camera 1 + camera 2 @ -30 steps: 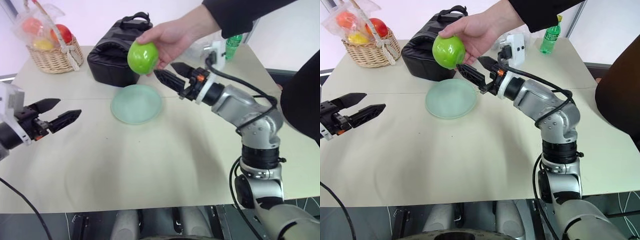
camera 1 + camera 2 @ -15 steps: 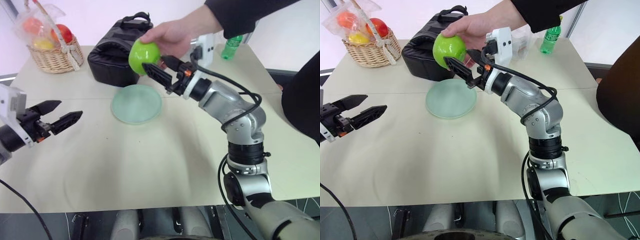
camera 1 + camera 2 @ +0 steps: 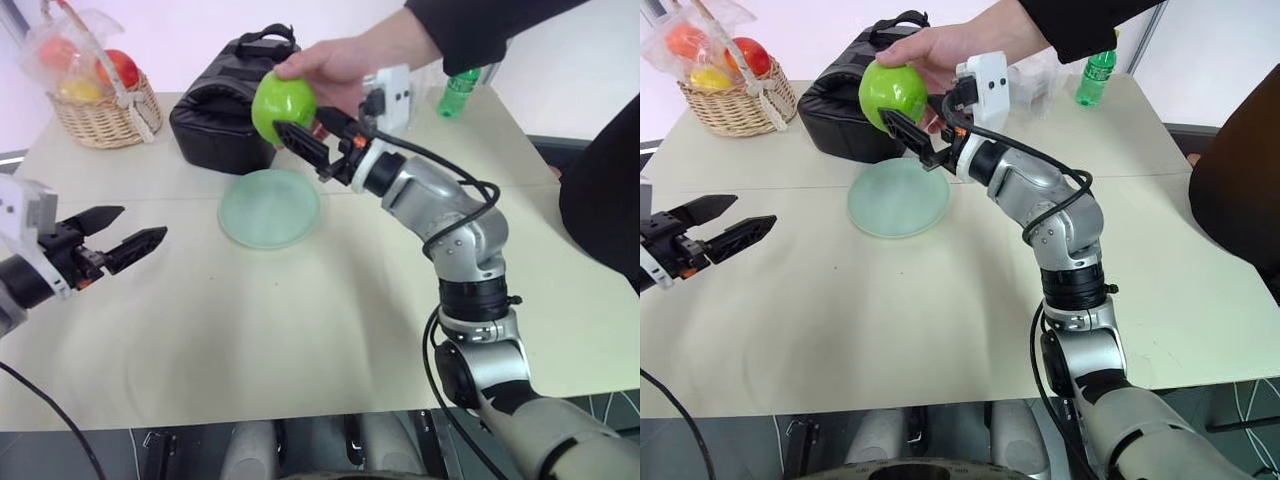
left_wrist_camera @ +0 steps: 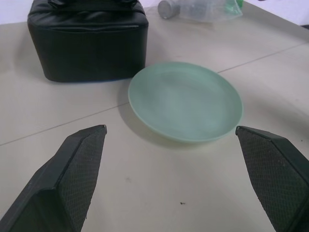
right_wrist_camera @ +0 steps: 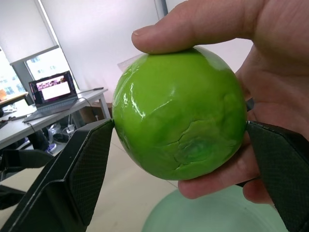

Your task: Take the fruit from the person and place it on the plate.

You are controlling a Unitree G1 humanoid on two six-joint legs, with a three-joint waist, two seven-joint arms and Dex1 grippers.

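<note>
Right gripper (image 5: 178,159): fingers bracket the apple (image 5: 181,113) on both sides, touching or just off it; I cannot tell which. The person's hand (image 3: 335,65) holds the apple above the plate (image 3: 270,207). Handover step. Next: firm pinch, hand lets go, lower to plate. Left gripper (image 3: 125,232) fingers spread, well apart.

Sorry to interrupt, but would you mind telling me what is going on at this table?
A person's hand holds a green apple out above the table, over a pale green plate. The right gripper has its fingers on either side of the apple, while the hand is still wrapped around it, so the handover is not finished. The left gripper hangs open off to the side, holding nothing.
</note>
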